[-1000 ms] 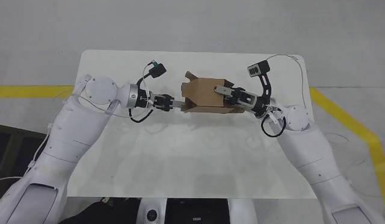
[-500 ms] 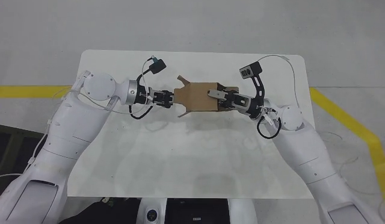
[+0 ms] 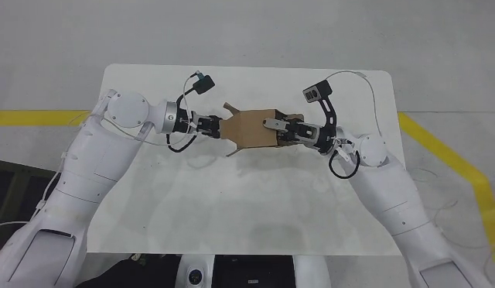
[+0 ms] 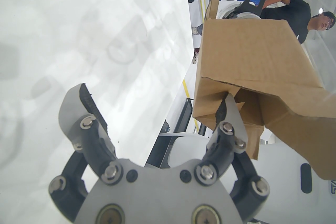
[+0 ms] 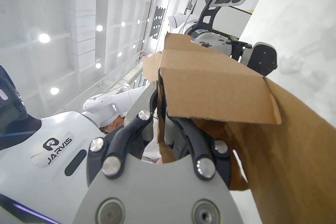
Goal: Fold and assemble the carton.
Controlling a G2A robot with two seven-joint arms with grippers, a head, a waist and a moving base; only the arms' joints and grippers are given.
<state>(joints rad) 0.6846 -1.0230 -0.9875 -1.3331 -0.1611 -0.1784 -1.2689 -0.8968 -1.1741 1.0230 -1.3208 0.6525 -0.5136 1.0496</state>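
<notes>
Fingers-wise: splayed wide on the left gripper (image 4: 154,91), one pad (image 4: 229,117) poked inside the open end of the carton (image 3: 247,129), the other bare over the table (image 3: 155,210). Pinched hard on the right gripper (image 5: 157,101), biting a cardboard wall at the opposite end. Spanning the gap between both grippers, just above centre of the top view, flaps loose at both ends. Risky from here! Could buckle or crease a panel if squeezed inward from both sides at once. Could slide off that single left pad and swing on the right-hand pinch alone. Could rip a flap if tugged apart too sharply. Calls for matched, gentle pressure, nothing sudden.
</notes>
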